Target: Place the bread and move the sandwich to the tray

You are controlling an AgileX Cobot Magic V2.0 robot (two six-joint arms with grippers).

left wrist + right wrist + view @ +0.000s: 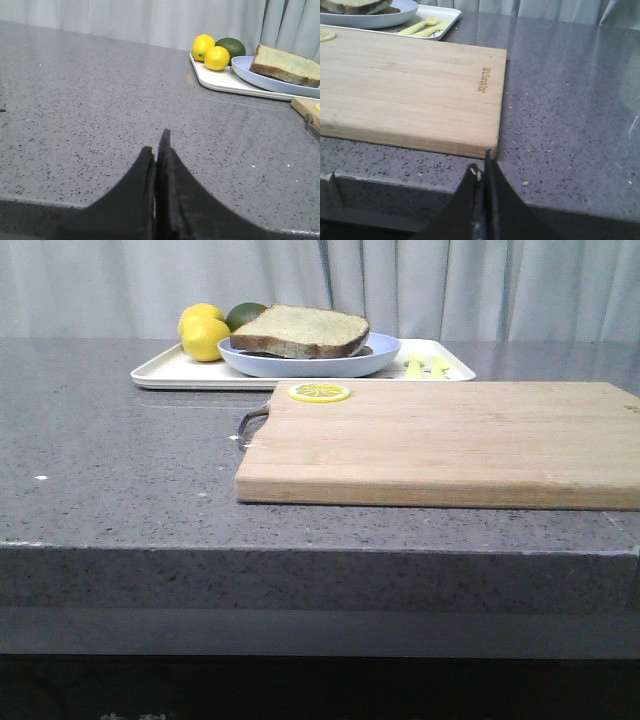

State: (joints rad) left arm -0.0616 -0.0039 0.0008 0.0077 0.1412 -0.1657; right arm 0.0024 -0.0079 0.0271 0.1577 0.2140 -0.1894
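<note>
A thick speckled bread slice (300,330) lies on top in the pale blue plate (310,366). The plate stands on the white tray (165,371) at the back of the table. No fried egg shows; whatever lies under the slice is hidden. The left wrist view shows the bread (285,65), plate (260,80) and tray (215,81) far off. My left gripper (157,142) is shut and empty, low over the bare counter near its front edge. My right gripper (482,162) is shut and empty at the counter's front edge, by the cutting board's near corner. Neither gripper shows in the front view.
A light wooden cutting board (450,445) lies in front of the tray, with a lemon slice (319,392) at its back left corner. Two lemons (203,332) and a dark green fruit (245,313) sit on the tray's left. Yellow-green fork marks (428,365) show at its right.
</note>
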